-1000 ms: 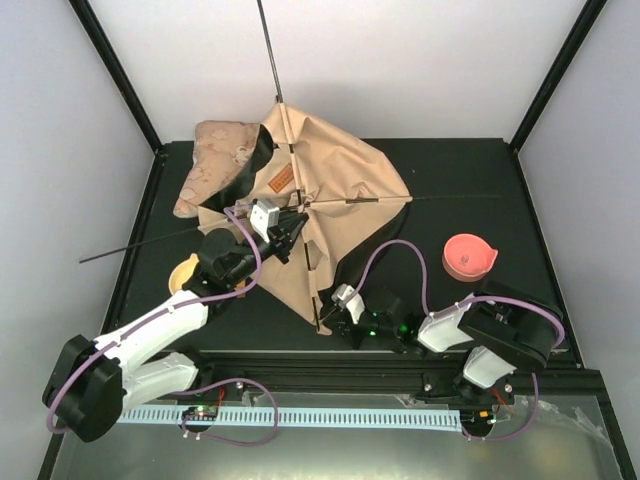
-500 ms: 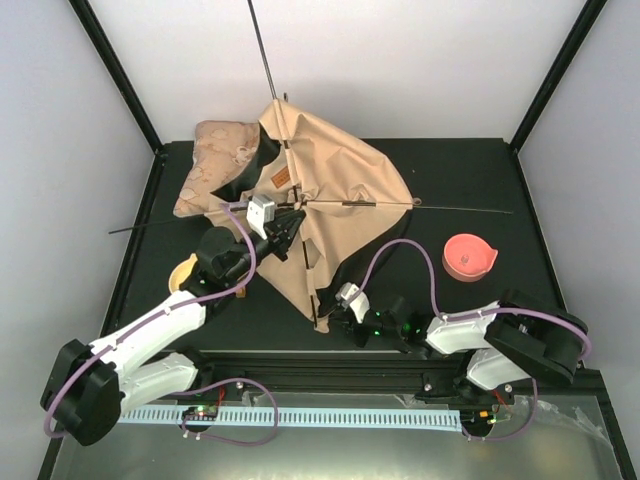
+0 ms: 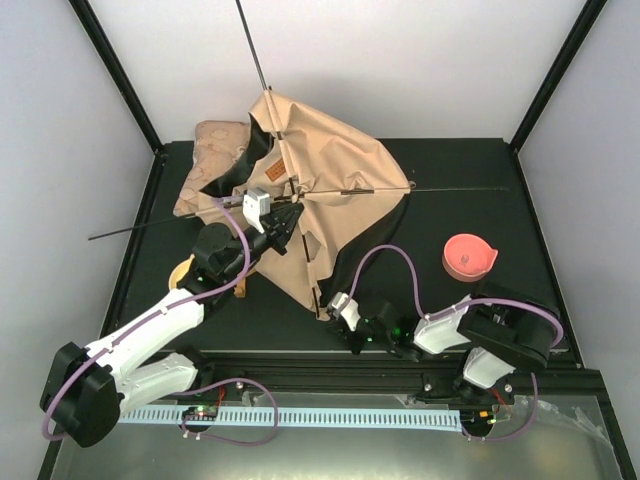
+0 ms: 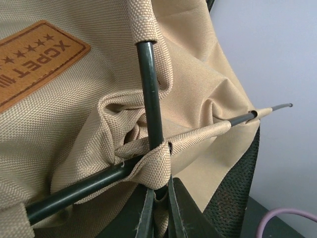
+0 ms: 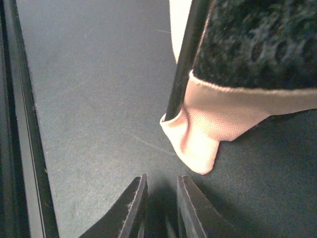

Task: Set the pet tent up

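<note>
The pet tent (image 3: 345,190), tan canvas with black lining, stands half raised at the middle back of the table. Its thin black poles (image 3: 252,52) cross near its brown leather label (image 3: 277,168) and stick out past the fabric. My left gripper (image 3: 290,218) is shut on the tan webbing at the pole crossing (image 4: 153,158), its jaws pinching the fabric just below. My right gripper (image 3: 336,311) lies low on the table by the tent's near corner (image 5: 200,141). Its jaws stand slightly open with nothing between them, a short way from that corner and its pole (image 5: 185,59).
A beige floral cushion (image 3: 212,152) lies behind the tent on the left. A pink bowl (image 3: 468,257) sits on the right of the black table (image 3: 470,160). A tan object (image 3: 183,272) lies under my left arm. Pole ends reach beyond the table's left and back edges.
My left gripper has lifted the pole crossing up and back, raising the tent's peak and swinging the upper pole tip left. My right gripper has lowered slightly at the near corner.
</note>
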Action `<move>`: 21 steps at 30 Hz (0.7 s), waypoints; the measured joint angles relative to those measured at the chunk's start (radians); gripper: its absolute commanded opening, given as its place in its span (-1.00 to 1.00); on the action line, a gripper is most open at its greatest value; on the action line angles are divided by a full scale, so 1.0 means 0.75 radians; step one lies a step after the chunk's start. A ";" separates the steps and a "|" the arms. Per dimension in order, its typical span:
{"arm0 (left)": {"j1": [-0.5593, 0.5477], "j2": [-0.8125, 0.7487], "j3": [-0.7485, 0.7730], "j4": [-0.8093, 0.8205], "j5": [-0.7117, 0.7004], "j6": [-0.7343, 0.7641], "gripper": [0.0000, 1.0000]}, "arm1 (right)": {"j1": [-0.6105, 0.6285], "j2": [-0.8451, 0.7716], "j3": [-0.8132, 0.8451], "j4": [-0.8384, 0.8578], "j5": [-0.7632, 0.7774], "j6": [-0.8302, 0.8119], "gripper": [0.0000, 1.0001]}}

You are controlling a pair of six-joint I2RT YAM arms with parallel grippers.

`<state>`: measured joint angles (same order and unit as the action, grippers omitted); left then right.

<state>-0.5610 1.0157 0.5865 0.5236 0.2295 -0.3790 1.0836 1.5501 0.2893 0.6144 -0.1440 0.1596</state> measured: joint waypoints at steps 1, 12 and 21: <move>0.000 0.001 0.001 0.001 0.001 -0.006 -0.97 | 0.003 0.012 0.001 0.019 0.008 -0.002 -0.49; 0.000 0.008 0.045 -0.023 0.005 -0.033 -0.97 | 0.005 0.126 0.010 0.199 0.113 -0.073 -0.24; 0.000 0.008 0.046 -0.025 0.005 -0.035 -0.97 | 0.023 0.195 0.024 0.282 0.156 -0.137 -0.38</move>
<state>-0.5610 1.0218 0.6209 0.5049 0.2333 -0.4049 1.1007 1.6966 0.3077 0.8261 -0.0269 0.0566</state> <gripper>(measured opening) 0.074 0.291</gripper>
